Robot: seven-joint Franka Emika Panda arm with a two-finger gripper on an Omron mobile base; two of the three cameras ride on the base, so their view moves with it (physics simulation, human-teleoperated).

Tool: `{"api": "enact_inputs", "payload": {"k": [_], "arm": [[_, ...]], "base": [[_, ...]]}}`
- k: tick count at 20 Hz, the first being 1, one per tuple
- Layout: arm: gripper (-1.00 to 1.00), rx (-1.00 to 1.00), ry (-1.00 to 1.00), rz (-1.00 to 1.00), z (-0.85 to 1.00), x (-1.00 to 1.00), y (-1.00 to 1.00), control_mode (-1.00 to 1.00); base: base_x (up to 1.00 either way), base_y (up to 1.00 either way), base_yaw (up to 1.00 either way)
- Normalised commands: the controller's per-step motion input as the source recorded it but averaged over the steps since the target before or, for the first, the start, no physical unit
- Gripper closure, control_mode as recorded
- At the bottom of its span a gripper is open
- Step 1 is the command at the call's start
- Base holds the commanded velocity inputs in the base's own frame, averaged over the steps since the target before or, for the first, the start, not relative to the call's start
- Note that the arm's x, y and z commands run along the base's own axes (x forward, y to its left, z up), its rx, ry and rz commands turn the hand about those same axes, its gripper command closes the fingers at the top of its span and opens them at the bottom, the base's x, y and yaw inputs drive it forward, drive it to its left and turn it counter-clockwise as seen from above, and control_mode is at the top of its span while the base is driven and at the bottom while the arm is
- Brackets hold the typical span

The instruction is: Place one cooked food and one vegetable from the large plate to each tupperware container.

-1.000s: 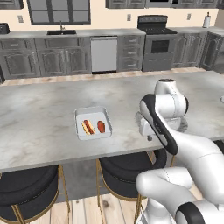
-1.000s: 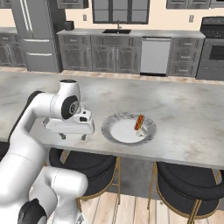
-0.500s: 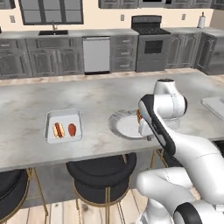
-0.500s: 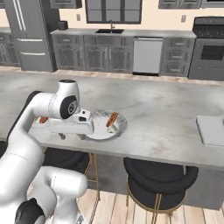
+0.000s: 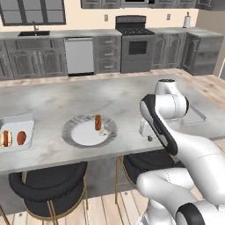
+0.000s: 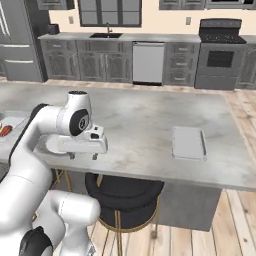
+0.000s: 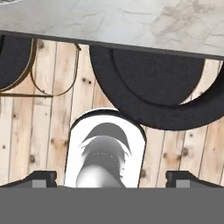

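**Gripper spread wide at the desk's near edge, holding nothing**

Nearest the base: gripper (image 6: 82, 156) pointing down just past the front edge of the desk (image 5: 114, 94), jaws far apart, nothing between them. Seen again in the left base view (image 5: 145, 136) beside the bent white arm. In the hand view (image 7: 112, 177), looking down on wooden floor and a round black stool (image 7: 148, 83) tucked under the desk edge.

A little farther in, on the marble top: the large plate (image 5: 69, 128), left of the arm and near the front edge, carrying a hot dog (image 5: 97, 122) toward its far side. Cannot tell whether anything small lies next to it.

Farther left, well apart from the plate: a tupperware container (image 5: 19, 121) with a second hot dog (image 5: 5, 138) and the vegetable (image 5: 21, 137) lying side by side inside, apart from each other.

Right of the arm: the other tupperware container (image 6: 189, 143), flat on the desk, well apart from the gripper.

Beyond the desk: grey cabinets, a dishwasher (image 5: 79, 55) and a stove (image 5: 136, 44) along the back wall.
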Motion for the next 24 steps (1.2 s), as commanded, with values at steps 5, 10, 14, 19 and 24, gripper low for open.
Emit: {"api": "enact_inputs", "payload": {"k": [5, 10, 14, 19, 24], "arm": [[-1.00, 0.00, 0.00, 0.00, 0.00, 0.00, 0.00, 1.00], [-1.00, 0.00, 0.00, 0.00, 0.00, 0.00, 0.00, 1.00], [-1.00, 0.00, 0.00, 0.00, 0.00, 0.00, 0.00, 1.00], [-1.00, 0.00, 0.00, 0.00, 0.00, 0.00, 0.00, 1.00], [-1.00, 0.00, 0.00, 0.00, 0.00, 0.00, 0.00, 1.00]], "base": [[0.23, -0.73, -0.02], [0.23, -0.21, -0.01], [0.01, 0.46, 0.00], [0.14, 0.42, 0.00], [0.75, -0.07, 0.00]]}}
